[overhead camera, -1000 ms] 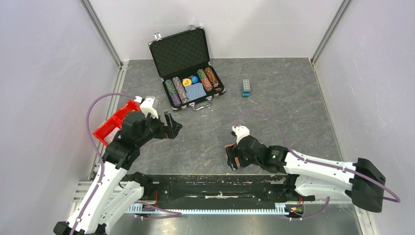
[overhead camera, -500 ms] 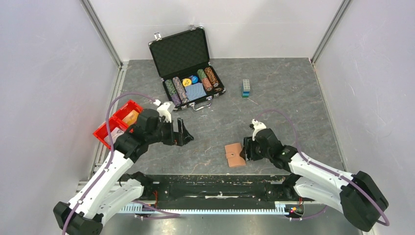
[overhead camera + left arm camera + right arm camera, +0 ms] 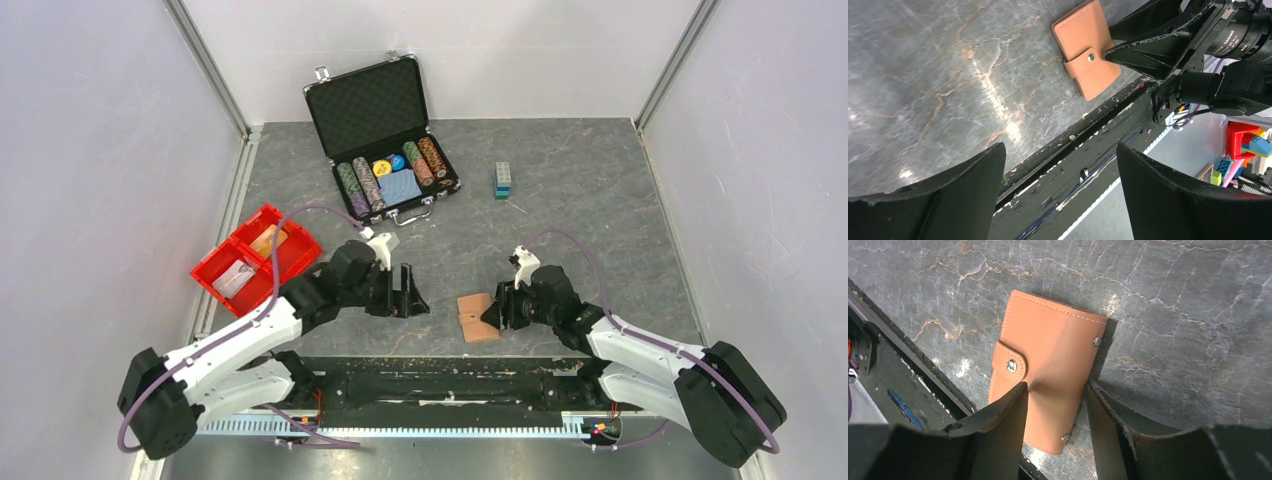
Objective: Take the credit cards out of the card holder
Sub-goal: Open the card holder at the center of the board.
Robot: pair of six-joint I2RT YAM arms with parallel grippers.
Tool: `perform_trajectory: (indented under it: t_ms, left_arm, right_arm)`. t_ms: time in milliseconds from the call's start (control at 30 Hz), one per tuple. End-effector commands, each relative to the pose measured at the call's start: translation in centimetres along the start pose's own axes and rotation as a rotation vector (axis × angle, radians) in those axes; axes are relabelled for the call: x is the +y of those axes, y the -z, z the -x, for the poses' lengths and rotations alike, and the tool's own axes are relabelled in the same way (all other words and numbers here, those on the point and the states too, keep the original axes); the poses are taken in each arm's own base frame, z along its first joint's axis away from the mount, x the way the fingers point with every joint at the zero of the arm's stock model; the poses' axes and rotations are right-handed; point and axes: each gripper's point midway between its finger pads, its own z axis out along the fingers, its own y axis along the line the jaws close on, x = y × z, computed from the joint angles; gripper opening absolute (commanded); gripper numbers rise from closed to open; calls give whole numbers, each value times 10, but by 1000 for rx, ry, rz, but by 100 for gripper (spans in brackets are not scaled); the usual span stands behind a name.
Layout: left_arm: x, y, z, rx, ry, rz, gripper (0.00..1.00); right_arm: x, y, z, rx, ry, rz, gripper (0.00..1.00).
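The card holder (image 3: 478, 316) is a tan-brown leather wallet lying flat and closed near the table's front edge, its tab snapped. In the right wrist view (image 3: 1048, 360) my right gripper (image 3: 1055, 390) stands over it, jaws partly open. One fingertip (image 3: 1015, 395) dents its top face and the other sits at its right edge. My left gripper (image 3: 410, 295) is open and empty, just left of the wallet, which shows in its view (image 3: 1087, 47). A pale card (image 3: 238, 279) and an orange-yellow card (image 3: 267, 240) lie in the red bin (image 3: 300, 262).
An open black poker-chip case (image 3: 385, 150) with chips and a blue deck stands at the back. A small blue-green block stack (image 3: 503, 180) is at the back right. The black front rail (image 3: 450, 380) runs just below the wallet.
My left arm has swung from the red bin toward the wallet. My right gripper set the wallet down on the table, drew back, and now touches its right side.
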Motion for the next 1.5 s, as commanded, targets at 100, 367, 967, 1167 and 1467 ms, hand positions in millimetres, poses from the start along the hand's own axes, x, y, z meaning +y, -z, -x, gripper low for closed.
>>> perform_trajectory:
  t_ms: [100, 367, 967, 1167, 1467]
  left_arm:
    - [-36, -38, -1, -6, 16, -52, 85]
    - [-62, -81, -21, 89, -57, -25, 74]
    - [-82, -114, -23, 102, -47, -16, 62]
    - [-72, -119, -23, 92, -52, 25, 59]
    - [-53, -124, -31, 107, -64, 103, 47]
  right_arm:
    - [-2, -3, -24, 55, -53, 30, 31]
    - [21, 5, 1, -63, -114, 117, 0]
    - [54, 29, 30, -217, -254, 241, 0]
    - [65, 29, 28, -212, -230, 254, 0]
    - [72, 26, 24, -204, -205, 246, 0]
